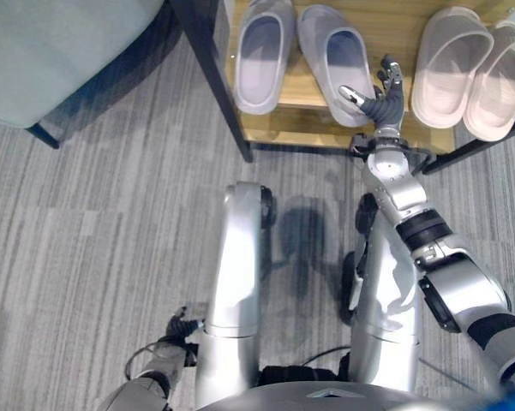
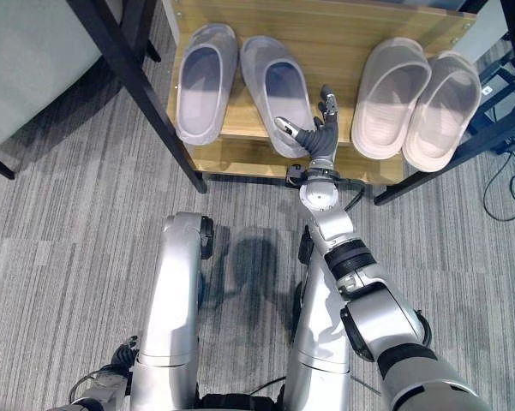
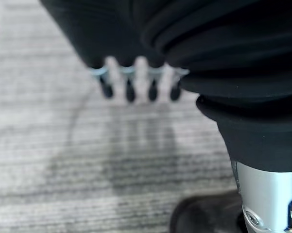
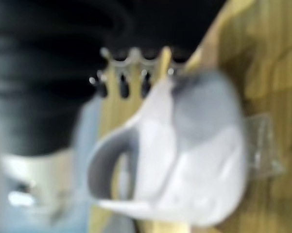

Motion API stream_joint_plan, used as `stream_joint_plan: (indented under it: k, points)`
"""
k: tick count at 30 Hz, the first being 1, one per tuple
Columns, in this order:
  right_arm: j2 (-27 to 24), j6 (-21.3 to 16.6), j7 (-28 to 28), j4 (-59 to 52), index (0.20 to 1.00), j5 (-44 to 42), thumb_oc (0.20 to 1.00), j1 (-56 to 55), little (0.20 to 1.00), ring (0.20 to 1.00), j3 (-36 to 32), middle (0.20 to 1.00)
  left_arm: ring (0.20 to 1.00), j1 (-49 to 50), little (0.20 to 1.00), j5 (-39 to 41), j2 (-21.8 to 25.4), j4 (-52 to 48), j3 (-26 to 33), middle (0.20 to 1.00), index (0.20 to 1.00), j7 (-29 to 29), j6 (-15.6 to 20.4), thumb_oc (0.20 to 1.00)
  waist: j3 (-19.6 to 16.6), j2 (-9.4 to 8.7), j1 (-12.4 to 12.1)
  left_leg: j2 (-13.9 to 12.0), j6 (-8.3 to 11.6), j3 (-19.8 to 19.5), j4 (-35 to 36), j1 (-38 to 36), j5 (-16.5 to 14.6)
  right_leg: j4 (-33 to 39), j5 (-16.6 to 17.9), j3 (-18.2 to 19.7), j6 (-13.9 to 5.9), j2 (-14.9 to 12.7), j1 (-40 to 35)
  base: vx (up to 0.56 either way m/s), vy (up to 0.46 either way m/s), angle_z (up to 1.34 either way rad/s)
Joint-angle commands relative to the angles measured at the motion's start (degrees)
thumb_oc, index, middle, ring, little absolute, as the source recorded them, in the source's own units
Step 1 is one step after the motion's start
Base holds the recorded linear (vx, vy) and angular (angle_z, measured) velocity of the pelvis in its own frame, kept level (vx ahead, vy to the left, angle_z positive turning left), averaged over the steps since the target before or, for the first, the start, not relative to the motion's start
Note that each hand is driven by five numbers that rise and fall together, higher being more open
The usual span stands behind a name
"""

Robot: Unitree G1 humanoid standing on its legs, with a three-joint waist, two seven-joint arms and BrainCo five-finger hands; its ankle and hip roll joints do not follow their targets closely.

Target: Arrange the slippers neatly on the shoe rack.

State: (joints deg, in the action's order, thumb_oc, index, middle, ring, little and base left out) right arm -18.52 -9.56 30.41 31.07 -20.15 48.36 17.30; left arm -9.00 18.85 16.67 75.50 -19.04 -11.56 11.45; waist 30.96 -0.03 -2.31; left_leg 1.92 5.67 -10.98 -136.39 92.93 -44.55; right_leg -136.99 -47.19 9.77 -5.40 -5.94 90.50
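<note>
Left and right eye views: head camera looking steeply down, facing forward onto the wooden shoe rack shelf (image 2: 394, 21) and grey carpet (image 1: 94, 257); both share the lavender slipper pair (image 2: 240, 81), the pink slipper pair (image 1: 476, 73) and the right hand (image 2: 315, 133). Left wrist view: very close, looking along the left hand (image 3: 136, 82) down at carpet beyond its fingertips. Right wrist view: very close, a lavender slipper (image 4: 184, 160) and shelf past the fingertips.
</note>
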Motion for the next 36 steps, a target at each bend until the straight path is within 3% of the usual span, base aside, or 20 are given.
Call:
stream_joint_plan:
  k: [1, 14, 36]
  points:
    - [-2.1, -1.2, -0.1, -10.5, 1.000, 3.7, 1.000, -2.5, 1.000, 1.000, 0.8, 1.000, 1.000, 5.4, 1.000, -1.9, 0.1, -2.1, -3.3, 1.000, 1.000, -1.1, -0.5, 1.000, -1.2, 1.06, -3.4, 1.0, -7.84, 3.7, 0.3, -3.0, -3.7, 1.4, 11.9, 7.3, 5.62, 1.4, -3.9, 0.00, 0.000, 0.00]
    - [1.3, -0.9, -2.7, -19.3, 1.000, 10.9, 1.000, -10.2, 1.000, 1.000, 2.7, 1.000, 1.000, 4.2, 1.000, -7.7, -0.5, -1.7, -3.3, 1.000, 1.000, -2.6, -0.6, 1.000, -1.2, 1.30, -3.1, 1.1, -7.92, 3.9, 0.0, -3.0, -3.4, 1.6, 12.2, 7.2, 5.33, 1.7, -3.8, 0.00, 0.000, 0.00]
    - [3.1, -1.2, -3.3, -19.6, 1.000, 14.8, 1.000, -4.4, 1.000, 1.000, 5.8, 1.000, 1.000, 3.6, 1.000, -13.0, -1.3, -0.2, -5.7, 1.000, 1.000, -3.4, -1.2, 1.000, -1.2, 2.18, -3.9, 1.3, -7.75, 4.5, -0.5, -3.0, -3.0, 1.2, 12.9, 7.3, 5.18, 1.9, -4.3, 0.00, 0.000, 0.00]
